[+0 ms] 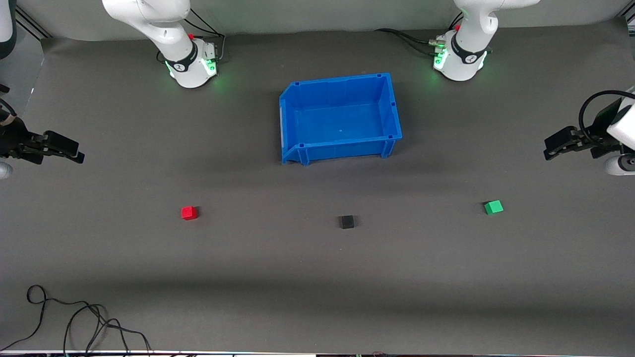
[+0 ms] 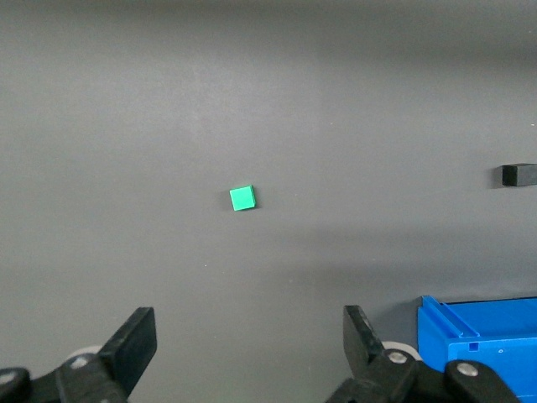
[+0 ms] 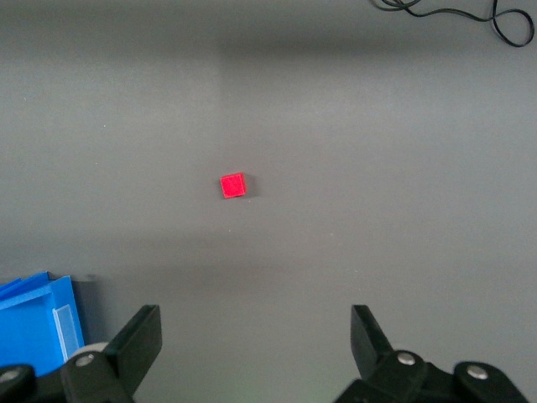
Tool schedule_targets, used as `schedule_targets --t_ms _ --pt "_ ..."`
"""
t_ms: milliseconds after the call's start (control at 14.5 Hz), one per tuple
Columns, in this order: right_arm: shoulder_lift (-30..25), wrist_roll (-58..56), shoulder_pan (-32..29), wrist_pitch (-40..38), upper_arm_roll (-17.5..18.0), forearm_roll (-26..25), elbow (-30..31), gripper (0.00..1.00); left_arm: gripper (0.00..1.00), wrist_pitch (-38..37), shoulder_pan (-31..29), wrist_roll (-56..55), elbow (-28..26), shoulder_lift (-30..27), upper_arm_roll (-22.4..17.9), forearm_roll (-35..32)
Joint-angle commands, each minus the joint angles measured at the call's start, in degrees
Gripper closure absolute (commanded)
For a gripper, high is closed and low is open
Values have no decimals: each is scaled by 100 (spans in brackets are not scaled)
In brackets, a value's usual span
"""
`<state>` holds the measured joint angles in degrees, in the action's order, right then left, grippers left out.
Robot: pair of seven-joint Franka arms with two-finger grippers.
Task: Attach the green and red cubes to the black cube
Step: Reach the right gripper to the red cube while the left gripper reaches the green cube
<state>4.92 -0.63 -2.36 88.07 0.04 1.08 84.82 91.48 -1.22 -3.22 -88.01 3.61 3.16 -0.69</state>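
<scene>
Three cubes sat apart in a row; both of your grippers hung high with jaws wide and empty.

Nearest you, a loose cable lay at the table edge. Next came the black cube, between the red cube and green cube, well apart, open mat all around. Farther on, the blue bin held nothing. The left gripper and right gripper waited over opposite table ends.

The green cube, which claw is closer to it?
Left. The left claw, open, is up near the green cube at its table end; the right claw waits open at the other end.
</scene>
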Motion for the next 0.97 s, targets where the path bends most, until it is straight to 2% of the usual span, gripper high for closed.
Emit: schedule_targets --t_ms 0,277,484,692,761,899 --pt "-97 184 16 26 -4 85 70 0 1 89 -2 102 -102 -88 -8 -63" --pt "-88 430 25 26 -4 94 70 0 1 80 -10 93 -102 -79 -8 -63" --pt "-79 1342 25 87 31 103 44 0 1 28 -176 -439 -181 35 -43 -54" --pt "35 2992 34 87 49 129 -97 0 1 72 -458 -803 -251 219 -44 -45" --pt "44 3807 34 87 49 243 -132 0 1 176 -493 -864 -461 254 -52 -36" --pt "105 5399 8 87 49 619 -159 0 1 947 -573 -1362 -1083 263 -52 -36"
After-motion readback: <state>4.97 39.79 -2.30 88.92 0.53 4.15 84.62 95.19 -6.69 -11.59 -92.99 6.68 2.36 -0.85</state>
